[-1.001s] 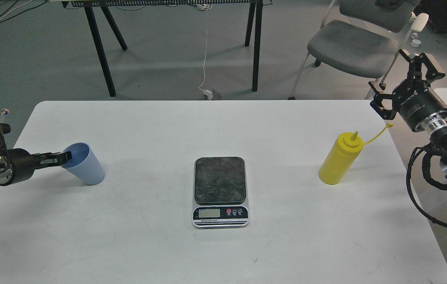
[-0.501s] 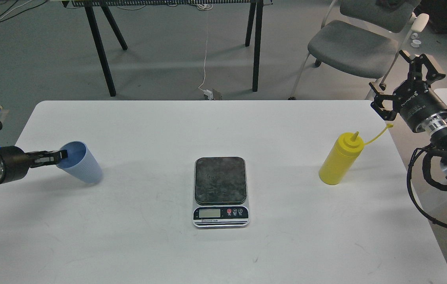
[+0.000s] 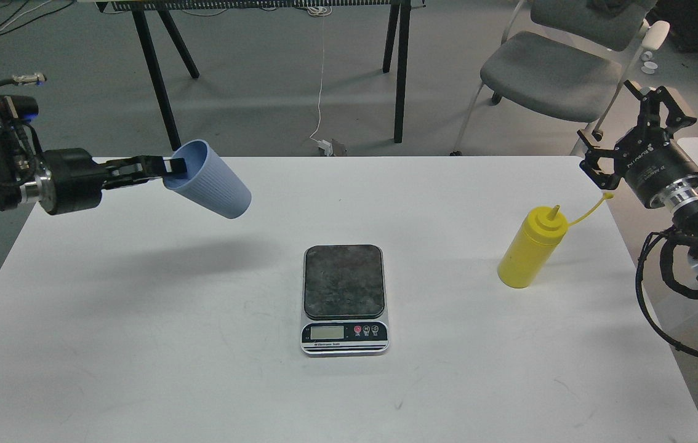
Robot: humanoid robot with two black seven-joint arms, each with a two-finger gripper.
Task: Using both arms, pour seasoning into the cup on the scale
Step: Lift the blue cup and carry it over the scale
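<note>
My left gripper (image 3: 172, 167) is shut on the rim of the light blue ribbed cup (image 3: 213, 189) and holds it in the air, tilted with its mouth toward the left, above the table's far left part. The scale (image 3: 343, 298) lies flat at the table's middle with nothing on its dark platform. The yellow seasoning bottle (image 3: 532, 248) stands upright at the right, its cap strap sticking out to the right. My right gripper (image 3: 635, 132) is open and empty, above and to the right of the bottle, beyond the table's right edge.
The white table (image 3: 201, 369) bears only the scale and the bottle. A grey chair (image 3: 555, 71) stands behind the far right corner and a black-legged table (image 3: 158, 80) stands behind on the floor. A white cable hangs down at the back middle.
My left gripper has lifted the cup off the table and carried it up and to the right, toward the scale. The right arm, the bottle and the scale have hardly moved.
</note>
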